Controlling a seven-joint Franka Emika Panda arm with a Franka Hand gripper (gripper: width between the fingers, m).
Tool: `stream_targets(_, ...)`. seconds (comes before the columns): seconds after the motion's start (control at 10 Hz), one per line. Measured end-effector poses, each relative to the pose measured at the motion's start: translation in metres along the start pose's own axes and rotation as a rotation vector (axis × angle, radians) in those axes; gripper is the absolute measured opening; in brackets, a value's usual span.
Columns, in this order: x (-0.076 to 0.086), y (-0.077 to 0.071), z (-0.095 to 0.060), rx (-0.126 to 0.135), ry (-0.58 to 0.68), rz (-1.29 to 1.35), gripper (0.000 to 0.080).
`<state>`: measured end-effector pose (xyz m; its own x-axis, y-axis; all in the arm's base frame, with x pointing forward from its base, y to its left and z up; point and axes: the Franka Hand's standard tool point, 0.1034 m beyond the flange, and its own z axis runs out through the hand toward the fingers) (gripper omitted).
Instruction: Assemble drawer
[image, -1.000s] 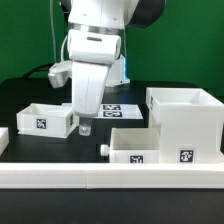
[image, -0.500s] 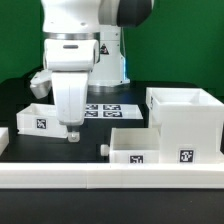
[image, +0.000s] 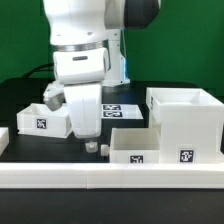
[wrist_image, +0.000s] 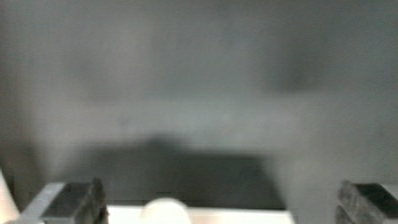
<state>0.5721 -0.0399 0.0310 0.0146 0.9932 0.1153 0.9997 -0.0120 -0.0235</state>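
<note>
Hovering low over dark table (image: 22, 95), gripper (image: 90, 143) sits between two drawer trays. Exterior view's left: left tray (image: 45, 121), just beside gripper. Exterior view's right of gripper: front tray (image: 135, 150), its knob (image: 103, 150) pointing toward fingertips, just beside them. Farther right: large shell (image: 185, 125), upright, open top. Wrist view: fingers (wrist_image: 71, 205) spread wide, nothing held; white knob tip between them, off-centre. Judgement: coming move turns on small sideways shift toward knob.
</note>
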Motion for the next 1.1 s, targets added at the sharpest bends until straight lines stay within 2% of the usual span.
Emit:
stream_targets(0.2, 0.017, 0.005, 0.003, -0.002, 0.002, -0.003, 0.0649)
stream_targets(0.6, 0.016, 0.004, 0.005, -0.001, 0.002, -0.003, 0.0649)
stream_targets(1.0, 0.027, 0.006, 0.009, 0.013, -0.012, -0.021, 0.0649)
stream_targets(1.1, 0.04, 0.011, 0.01, 0.037, -0.014, -0.052, 0.0649)
